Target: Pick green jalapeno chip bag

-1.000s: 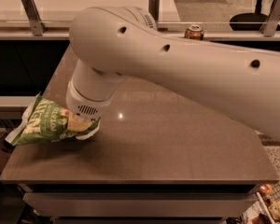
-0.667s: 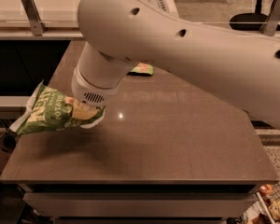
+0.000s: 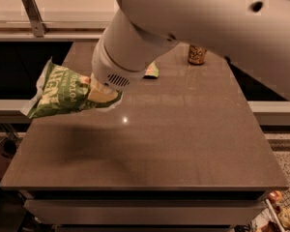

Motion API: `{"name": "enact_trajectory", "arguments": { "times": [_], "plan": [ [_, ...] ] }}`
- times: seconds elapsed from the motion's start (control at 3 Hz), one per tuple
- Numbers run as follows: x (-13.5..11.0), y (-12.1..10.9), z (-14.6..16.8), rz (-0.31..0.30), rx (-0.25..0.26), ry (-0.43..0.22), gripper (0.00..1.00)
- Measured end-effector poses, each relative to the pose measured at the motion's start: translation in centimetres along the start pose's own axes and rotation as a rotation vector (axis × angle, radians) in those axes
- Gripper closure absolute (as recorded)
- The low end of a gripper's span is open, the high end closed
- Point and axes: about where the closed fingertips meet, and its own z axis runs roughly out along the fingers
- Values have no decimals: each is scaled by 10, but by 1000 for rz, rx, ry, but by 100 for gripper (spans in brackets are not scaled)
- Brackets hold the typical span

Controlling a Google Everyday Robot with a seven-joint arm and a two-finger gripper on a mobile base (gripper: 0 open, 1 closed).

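We see the pincer (image 3: 103, 95) over the left side of the tabletop (image 3: 183, 139), clamped on the right end of the green jalapeno chip bag (image 3: 58, 91). The bag hangs clear above the tabletop's left edge (its shadow lies below). At the far side sit a small green pouch (image 3: 152, 71) and a can (image 3: 197, 55).

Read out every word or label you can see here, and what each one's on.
"POTATO": on the green jalapeno chip bag, held by the gripper over the table's left side.
Big white lettering on that bag: too crumpled to read.
Can label: too blurred.
Green pouch: too blurred.
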Motion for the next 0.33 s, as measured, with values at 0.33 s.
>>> {"name": "enact_trajectory", "arguments": {
  "times": [0.33],
  "plan": [
    [-4,-7,-31,-7,74,-39,100]
  ]
}}
